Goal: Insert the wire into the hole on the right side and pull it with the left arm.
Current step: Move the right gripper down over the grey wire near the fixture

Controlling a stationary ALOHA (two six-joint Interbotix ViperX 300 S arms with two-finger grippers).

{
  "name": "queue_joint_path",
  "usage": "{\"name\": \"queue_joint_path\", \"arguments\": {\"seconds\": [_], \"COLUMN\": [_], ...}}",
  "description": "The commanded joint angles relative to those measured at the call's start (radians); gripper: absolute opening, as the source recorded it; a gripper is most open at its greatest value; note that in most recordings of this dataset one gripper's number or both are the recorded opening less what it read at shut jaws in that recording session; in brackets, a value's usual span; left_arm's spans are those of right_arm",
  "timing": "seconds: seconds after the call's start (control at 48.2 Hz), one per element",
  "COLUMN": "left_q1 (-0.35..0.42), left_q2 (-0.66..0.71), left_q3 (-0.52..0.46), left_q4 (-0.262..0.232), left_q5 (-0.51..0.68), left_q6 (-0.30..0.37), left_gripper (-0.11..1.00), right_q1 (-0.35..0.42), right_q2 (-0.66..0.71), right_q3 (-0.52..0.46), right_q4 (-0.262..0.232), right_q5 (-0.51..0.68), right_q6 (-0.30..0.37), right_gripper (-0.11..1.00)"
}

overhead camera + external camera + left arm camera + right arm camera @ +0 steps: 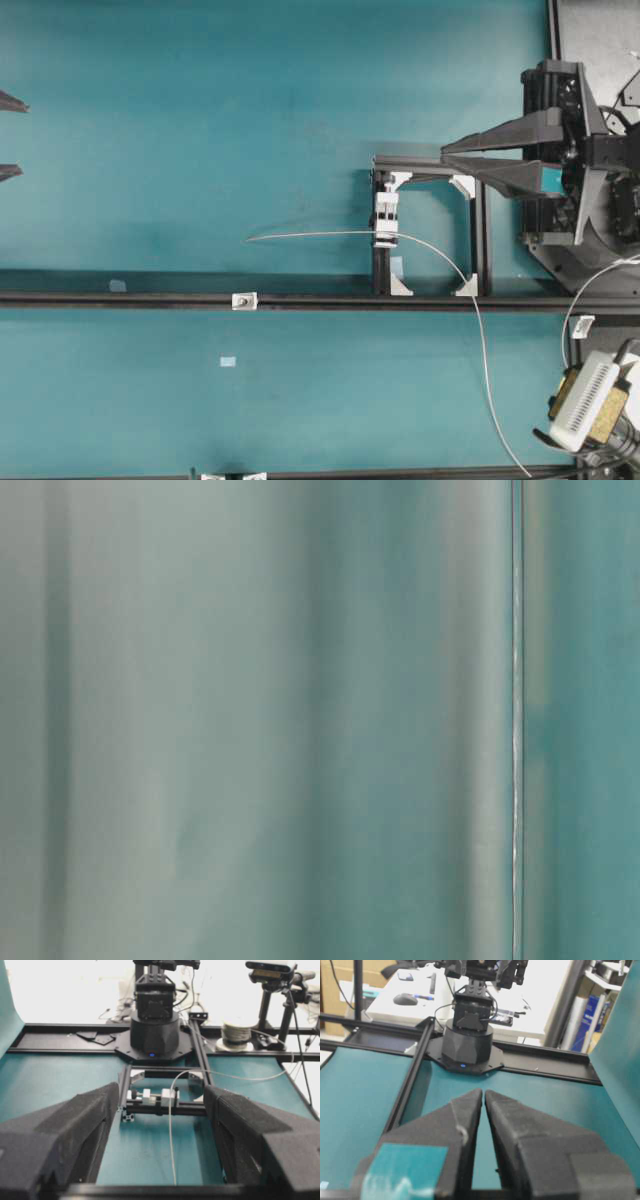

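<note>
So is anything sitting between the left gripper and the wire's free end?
Nothing visible. Overhead, bare teal mat lies between the left gripper, open at the left edge, and the wire tip. The white block sits beyond the tip.

Black arms [560,150]; teal-taped right finger [405,1167]

Even, soft light covers the matte teal table surface [200,120] in the overhead view, with a darker shadow band beside the long black metal rail [120,299]. The table-level view is wholly blurred into teal-grey streaks. The left wrist view is blown out white behind, and both wrist views' near black foam-padded fingers [55,1135] are soft.
</note>
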Motion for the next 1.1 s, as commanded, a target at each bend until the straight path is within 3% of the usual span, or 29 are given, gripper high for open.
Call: {"name": "queue_joint_path", "arguments": {"seconds": [0.0,0.166,0.269,0.518,0.601,0.684,0.808,0.933,1.078], "left_q1": [0.008,0.011,0.011,0.011,0.011,0.011,0.011,0.011,0.011], "left_q2": [0.000,-0.006,-0.002,0.034,0.057,0.080,0.104,0.127,0.161], "left_q3": [-0.002,0.034,0.058,0.081,0.080,0.080,0.086,0.087,0.089], "left_q4": [-0.028,-0.028,-0.028,-0.032,-0.032,-0.032,-0.032,-0.032,-0.032], "left_q5": [-0.009,-0.012,-0.021,-0.025,-0.025,-0.026,-0.028,-0.032,-0.063], "left_q6": [0.003,-0.002,-0.006,-0.028,-0.038,-0.037,-0.037,-0.037,-0.037], "left_gripper": [0.24,-0.01,-0.08,-0.05,0.03,0.20,0.55,0.88,0.88], "right_q1": [-0.002,-0.002,-0.002,-0.002,-0.002,-0.002,-0.002,-0.002,-0.002], "right_q2": [0.008,0.008,0.008,0.071,0.104,0.140,0.175,0.193,0.207], "right_q3": [0.003,0.052,0.072,0.077,0.077,0.078,0.072,0.071,0.075], "right_q4": [0.000,0.000,0.000,0.000,0.000,0.000,0.000,0.000,0.000], "right_q5": [-0.003,-0.008,-0.014,-0.029,-0.025,-0.025,-0.023,-0.023,-0.023], "right_q6": [0.005,0.006,0.009,0.100,0.123,0.137,0.152,0.152,0.153], "right_gripper": [0.24,0.01,-0.03,-0.03,-0.03,-0.02,0.15,0.50,0.89]}}
